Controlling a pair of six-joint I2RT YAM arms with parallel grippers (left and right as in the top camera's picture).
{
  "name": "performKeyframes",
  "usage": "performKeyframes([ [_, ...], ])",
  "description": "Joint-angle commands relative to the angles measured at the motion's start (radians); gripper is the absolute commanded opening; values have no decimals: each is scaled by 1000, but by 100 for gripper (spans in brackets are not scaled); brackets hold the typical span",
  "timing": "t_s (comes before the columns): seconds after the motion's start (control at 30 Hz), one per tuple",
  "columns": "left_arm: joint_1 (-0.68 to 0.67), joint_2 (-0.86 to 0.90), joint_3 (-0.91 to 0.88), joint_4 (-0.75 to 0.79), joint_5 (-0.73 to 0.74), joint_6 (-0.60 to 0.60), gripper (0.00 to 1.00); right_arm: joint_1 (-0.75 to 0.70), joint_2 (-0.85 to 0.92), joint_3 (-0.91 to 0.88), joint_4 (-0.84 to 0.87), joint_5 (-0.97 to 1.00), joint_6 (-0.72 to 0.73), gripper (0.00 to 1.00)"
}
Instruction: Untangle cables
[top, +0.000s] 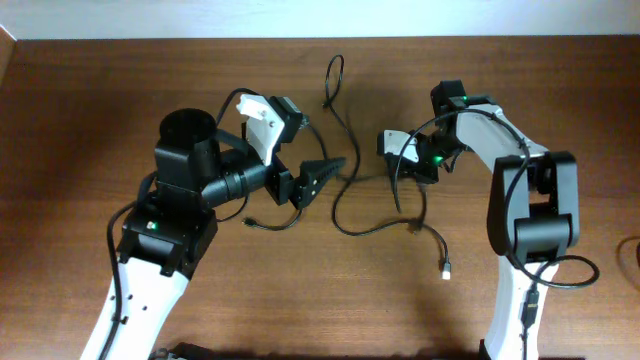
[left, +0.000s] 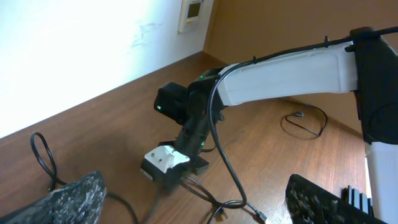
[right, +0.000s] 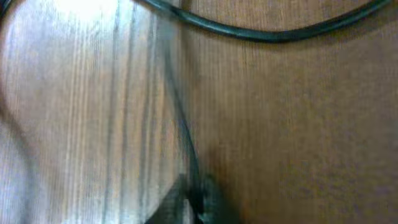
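A small dark plug (top: 250, 222) lies on the wooden surface (top: 120, 80), nearward and left of the left end effector (top: 330, 170). That end effector points right, and the left wrist view shows its fingers spread wide and holding nothing. Just right of its tips, the cables (top: 345, 230) run lengthwise from the far side to the near side. Farther right, the right end effector (top: 398, 160) points down onto them; it is nearly closed. Farthest right, a whitish plug (top: 447, 268) points nearward.

Two arms (top: 160, 250), two claws (top: 330, 168); thin black cables (top: 345, 120), apparently three.
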Motion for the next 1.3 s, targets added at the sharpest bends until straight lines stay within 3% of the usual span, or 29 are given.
performKeyframes([
  [0.0, -2, -10, 17, 1, 10, -10, 94, -2, 24, 26, -13, -84, -5, 4],
  [0.07, -2, -4, 17, -11, -43, 29, 95, -2, -2, 105, -60, -294, -6, 4],
  [0.17, -2, 54, 17, -109, -113, 206, 99, -2, -102, 272, -175, -578, -5, 4],
  [0.37, -2, 244, 17, 1, -30, 310, 100, -2, -321, 560, -581, -646, 35, 4],
  [0.4, -2, 243, 17, 50, -30, 294, 89, -1, -365, 560, -604, -646, 102, 4],
  [0.43, -2, 243, 17, 105, -35, 256, 15, -1, -396, 560, -640, -647, 122, 4],
  [0.47, -2, 243, 17, 145, -57, 222, 0, -1, -417, 561, -675, -654, 122, 4],
  [0.57, -2, 243, 17, 299, -394, 54, 0, -2, -446, 561, -707, -693, 122, 4],
  [0.67, -1, 238, 20, 408, -529, -11, 0, -3, -443, 560, -703, -563, 122, 7],
  [0.73, -2, 219, 75, 438, -486, -10, 0, -3, -429, 558, -697, -354, 122, 69],
  [0.77, -2, 212, 125, 404, -396, -10, 0, -3, -422, 558, -675, -305, 122, 75],
  [0.9, -2, 211, 357, 79, -62, 19, 0, -3, -377, 557, -555, -230, 114, 77],
  [1.0, -2, 211, 536, -114, 61, 86, 0, -2, -301, 557, -515, -307, 113, 77],
  [1.03, -2, 211, 581, -134, 83, 86, 0, -2, -269, 557, -494, -386, 102, 77],
  [1.1, -2, 211, 632, -137, 98, 86, 0, -1, -203, 557, -461, -628, 31, 58],
  [1.17, -2, 211, 637, -137, 102, 85, 0, 1, -157, 557, -417, -845, -33, 57],
  [1.27, -2, 211, 640, -106, 133, 88, 0, 63, -129, 557, -320, -975, -33, 57],
])
